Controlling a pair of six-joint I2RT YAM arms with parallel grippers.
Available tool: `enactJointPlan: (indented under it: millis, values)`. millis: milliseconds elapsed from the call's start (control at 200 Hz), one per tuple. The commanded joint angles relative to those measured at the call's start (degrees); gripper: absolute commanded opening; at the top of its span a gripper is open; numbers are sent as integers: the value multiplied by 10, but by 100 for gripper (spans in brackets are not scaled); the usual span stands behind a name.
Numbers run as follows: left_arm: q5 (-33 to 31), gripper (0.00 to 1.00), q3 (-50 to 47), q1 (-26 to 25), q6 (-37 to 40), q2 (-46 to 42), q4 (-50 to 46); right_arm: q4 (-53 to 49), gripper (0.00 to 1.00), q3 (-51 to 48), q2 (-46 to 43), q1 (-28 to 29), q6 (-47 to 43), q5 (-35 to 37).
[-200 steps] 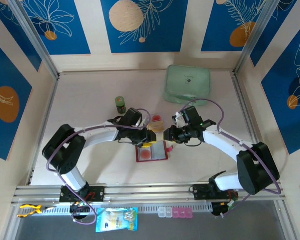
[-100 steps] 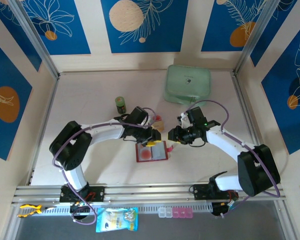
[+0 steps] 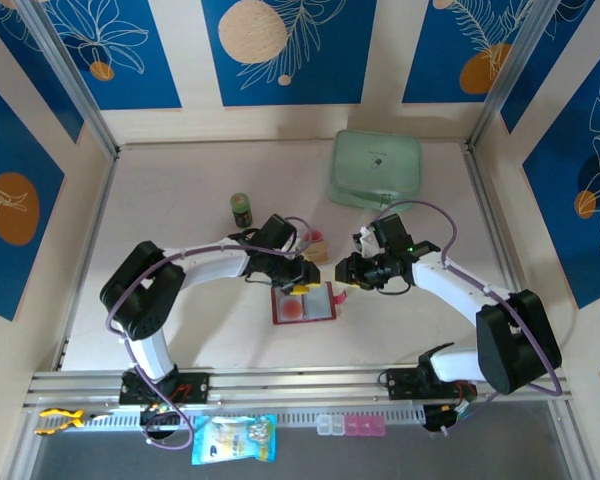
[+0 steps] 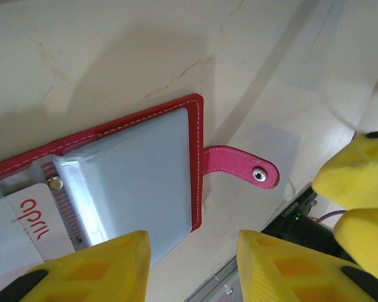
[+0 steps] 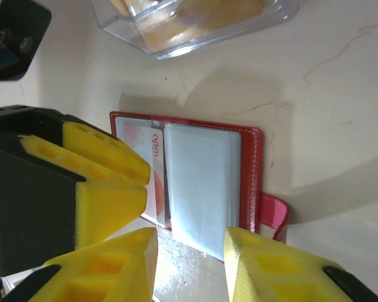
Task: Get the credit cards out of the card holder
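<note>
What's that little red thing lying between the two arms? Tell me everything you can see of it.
It is a small red card holder, leather-like with pale stitching, lying open and flat on the pale table. Inside are greyish clear plastic sleeves edged in red. A red snap tab with a metal stud sticks out from one side, unfastened. A white card with red lettering shows beside the sleeves. The left gripper hangs over it, not touching it.

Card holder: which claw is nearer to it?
Left. The left claw is over the card holder's far edge; the right claw sits just beyond its snap-tab side.
</note>
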Motion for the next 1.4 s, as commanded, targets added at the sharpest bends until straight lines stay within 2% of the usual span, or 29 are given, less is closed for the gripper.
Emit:
enactJointPlan:
  millis: [0, 450, 655, 880, 1035, 1160, 1395]
  values:
    - [-6, 39, -17, 11, 18, -29, -9, 11, 32, 22, 18, 20, 11, -21]
    - [-16, 29, -137, 66, 21, -118, 23, 34, 27, 83, 117, 133, 47, 12]
    - [-1, 21, -172, 75, 19, -116, 51, 29, 27, 105, 157, 168, 56, 26]
    - [-2, 12, -188, 75, 25, -107, 58, 22, 27, 120, 188, 183, 55, 34]
    - [-23, 5, -189, 75, 44, -106, 28, 23, 26, 125, 206, 187, 51, 28]
    - [-44, 2, -187, 75, 63, -111, -1, 22, 24, 131, 217, 189, 50, 23]
    - [-48, 1, -185, 75, 76, -93, -11, 21, 24, 144, 238, 191, 44, 14]
